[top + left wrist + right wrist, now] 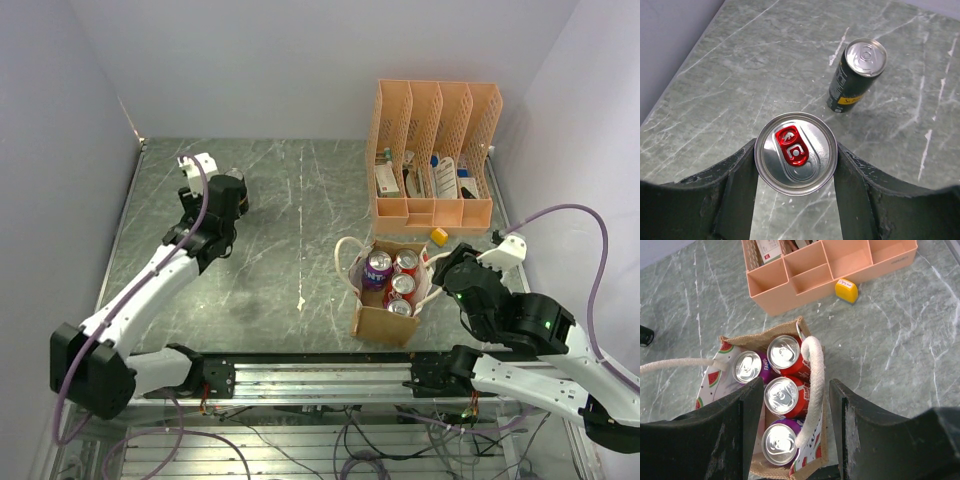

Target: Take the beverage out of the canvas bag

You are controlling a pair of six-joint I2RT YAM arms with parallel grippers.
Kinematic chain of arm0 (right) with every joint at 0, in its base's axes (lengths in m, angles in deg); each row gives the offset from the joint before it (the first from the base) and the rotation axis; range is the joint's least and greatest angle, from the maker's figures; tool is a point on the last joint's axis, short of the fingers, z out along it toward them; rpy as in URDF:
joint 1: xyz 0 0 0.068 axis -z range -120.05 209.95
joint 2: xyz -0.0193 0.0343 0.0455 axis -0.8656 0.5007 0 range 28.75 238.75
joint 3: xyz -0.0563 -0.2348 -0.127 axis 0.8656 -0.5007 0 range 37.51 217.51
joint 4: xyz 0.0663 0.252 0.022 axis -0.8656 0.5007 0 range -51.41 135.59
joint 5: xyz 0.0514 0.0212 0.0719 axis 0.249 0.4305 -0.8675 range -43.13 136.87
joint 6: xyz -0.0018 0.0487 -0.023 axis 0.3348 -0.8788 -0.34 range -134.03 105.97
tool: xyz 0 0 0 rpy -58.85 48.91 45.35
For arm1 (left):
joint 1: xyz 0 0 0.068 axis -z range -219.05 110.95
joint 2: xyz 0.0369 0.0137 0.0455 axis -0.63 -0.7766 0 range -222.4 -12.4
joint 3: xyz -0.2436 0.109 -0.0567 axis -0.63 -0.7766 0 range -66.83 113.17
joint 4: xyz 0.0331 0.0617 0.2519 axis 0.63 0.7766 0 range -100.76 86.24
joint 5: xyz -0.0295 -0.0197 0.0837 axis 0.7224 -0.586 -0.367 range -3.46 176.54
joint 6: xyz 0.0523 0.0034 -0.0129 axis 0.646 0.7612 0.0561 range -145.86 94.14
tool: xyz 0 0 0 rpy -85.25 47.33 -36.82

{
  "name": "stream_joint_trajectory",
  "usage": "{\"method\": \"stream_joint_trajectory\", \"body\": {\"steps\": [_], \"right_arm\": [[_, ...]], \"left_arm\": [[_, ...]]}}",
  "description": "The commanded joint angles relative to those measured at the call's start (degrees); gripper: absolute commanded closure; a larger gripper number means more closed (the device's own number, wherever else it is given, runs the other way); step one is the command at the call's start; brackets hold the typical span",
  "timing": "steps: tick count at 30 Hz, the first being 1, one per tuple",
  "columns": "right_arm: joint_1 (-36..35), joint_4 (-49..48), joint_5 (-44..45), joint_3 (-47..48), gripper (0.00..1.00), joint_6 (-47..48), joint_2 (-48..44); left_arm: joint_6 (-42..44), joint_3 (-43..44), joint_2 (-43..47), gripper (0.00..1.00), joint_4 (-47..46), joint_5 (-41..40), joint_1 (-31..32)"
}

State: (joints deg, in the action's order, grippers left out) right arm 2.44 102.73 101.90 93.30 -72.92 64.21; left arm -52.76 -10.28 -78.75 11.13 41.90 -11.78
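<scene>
Your left pincer is clamped on a silver-topped can with a red tab, near a black can standing on the bench; only that wrist view shows the grip. Your right pincer hangs with its fingers apart over the canvas bag, where four beverage cans stand packed together. Treat them as rigid, smooth and weighty if full, and grip the side wall under the rim. Only the right wrist view shows the rope handle draped across them, while the top view shows bag and left arm well apart.
</scene>
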Motion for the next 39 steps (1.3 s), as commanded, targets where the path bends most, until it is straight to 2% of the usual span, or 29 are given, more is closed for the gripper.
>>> {"method": "stream_joint_trajectory", "body": {"steps": [1, 4, 7, 12, 15, 17, 27, 33, 39], "right_arm": [[-0.3, -0.3, 1.2, -0.3, 0.45, -0.2, -0.1], [-0.3, -0.2, 1.3, -0.4, 0.45, -0.1, 0.0], [-0.2, -0.5, 1.3, -0.5, 0.45, 0.1, 0.4], [-0.3, -0.7, 1.2, -0.4, 0.45, 0.7, 2.2], [-0.3, -0.4, 1.3, -0.3, 0.45, 0.7, 3.1], [-0.3, -0.4, 1.3, -0.3, 0.45, 0.7, 3.7], [-0.3, -0.6, 1.1, -0.5, 0.44, 1.2, 3.3], [-0.3, -2.5, 0.5, -1.2, 0.44, 3.0, 1.8], [-0.3, -1.5, 0.6, -0.8, 0.44, 2.2, 2.7]], "left_arm": [[-0.1, 3.6, -4.6, 0.93, -10.4, 1.2, -1.7], [0.5, 4.1, -8.2, 0.93, -11.7, -0.7, -2.1], [-0.3, 3.4, -10.9, 0.93, -13.3, 1.9, -4.2], [-0.4, -0.2, -12.1, 0.93, -20.1, 13.5, -9.5], [4.3, -2.5, -12.8, 0.93, -26.5, 22.2, -11.2], [5.2, -3.4, -14.0, 0.93, -28.3, 24.3, -11.9], [10.6, -2.2, -18.2, 0.93, -28.4, 29.4, -13.4], [12.7, -0.4, -19.8, 0.92, -26.2, 28.3, -13.4], [14.4, 0.4, -20.5, 0.85, -25.4, 28.2, -13.4]]}}
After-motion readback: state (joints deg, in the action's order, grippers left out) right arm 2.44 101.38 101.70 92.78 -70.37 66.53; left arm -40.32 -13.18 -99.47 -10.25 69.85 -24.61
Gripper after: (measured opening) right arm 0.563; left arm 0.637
